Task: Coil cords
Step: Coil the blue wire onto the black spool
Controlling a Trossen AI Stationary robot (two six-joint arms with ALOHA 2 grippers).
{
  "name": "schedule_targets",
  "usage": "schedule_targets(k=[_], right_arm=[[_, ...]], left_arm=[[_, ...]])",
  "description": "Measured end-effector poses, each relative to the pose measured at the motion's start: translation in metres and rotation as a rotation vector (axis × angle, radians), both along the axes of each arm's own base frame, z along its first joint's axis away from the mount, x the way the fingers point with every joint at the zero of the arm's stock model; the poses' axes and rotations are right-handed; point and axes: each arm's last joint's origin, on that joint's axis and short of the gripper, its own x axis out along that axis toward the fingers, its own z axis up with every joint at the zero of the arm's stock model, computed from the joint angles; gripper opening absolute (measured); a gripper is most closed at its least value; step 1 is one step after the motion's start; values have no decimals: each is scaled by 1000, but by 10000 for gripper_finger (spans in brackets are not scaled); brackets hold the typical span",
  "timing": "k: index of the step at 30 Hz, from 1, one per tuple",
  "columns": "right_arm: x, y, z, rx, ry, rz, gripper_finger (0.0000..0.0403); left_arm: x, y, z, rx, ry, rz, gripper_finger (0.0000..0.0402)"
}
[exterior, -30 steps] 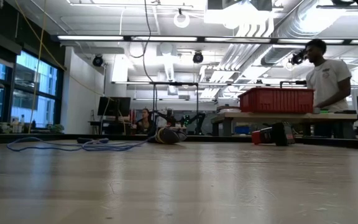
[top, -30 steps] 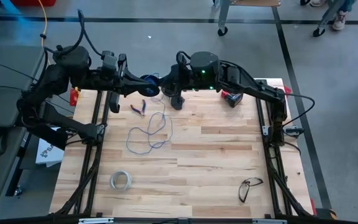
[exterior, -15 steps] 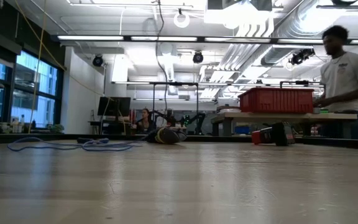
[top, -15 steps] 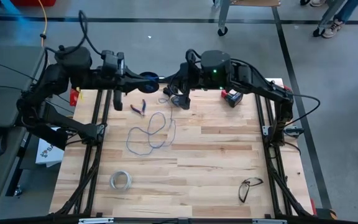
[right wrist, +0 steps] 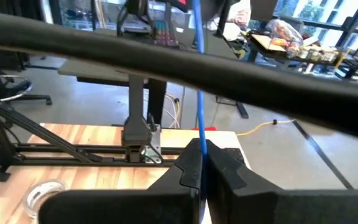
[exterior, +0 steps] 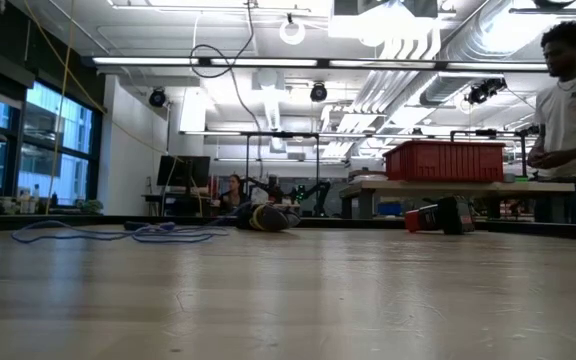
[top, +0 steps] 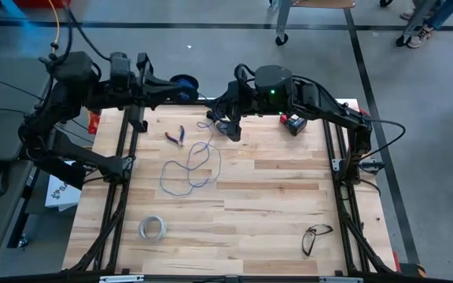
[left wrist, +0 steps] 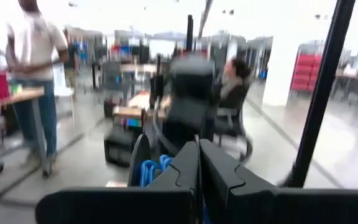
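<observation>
The cord is a thin bluish wire; its loose loops (top: 189, 167) lie on the wooden table and show in the low view as a flat tangle (exterior: 118, 234). Its dark round spool (top: 184, 82), with blue wire wound on it (left wrist: 149, 170), sits at the tip of my left gripper (top: 173, 85) above the table's far edge, left of middle. My right gripper (top: 213, 116) is just right of it, shut on the wire (right wrist: 197, 74), which runs up out of its fingers. My left gripper is shut and comes level from the table's left. The spool (left wrist: 139, 167) sits against the side of one finger (left wrist: 182, 169), clear of the table. That finger hides which part of the spool it has. My right gripper pinches a single strand of the wire (right wrist: 198, 138) between its two fingertips, coming nearly level from the table's right. The strand runs straight and taut up from the fingers. Below the gripper the wire drops slack to the loops on the table.
Small pliers (top: 176, 136) lie near the loops. A whitish tape ring (top: 153, 228) sits near left, glasses (top: 315, 237) near right, and a red-and-black object (top: 293, 123) at the far right. A person (exterior: 573, 120) stands in the room beyond the table.
My left gripper has drawn back toward the table's far left corner with the spool and tipped upward. My right gripper has shifted toward the right edge and then held still. The loops on the table have stayed put.
</observation>
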Motion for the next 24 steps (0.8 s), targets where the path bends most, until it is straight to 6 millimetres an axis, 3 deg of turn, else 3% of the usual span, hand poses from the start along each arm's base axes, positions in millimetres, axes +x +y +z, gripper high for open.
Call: schedule_targets(k=[12,24], right_arm=[[1,1,10,51,-105,39,10],[1,-2,7,76,-82,-20,166]], left_arm=[[3,0,21,-43,-244,-14,0],[15,1,32,-25,-413,-52,0]])
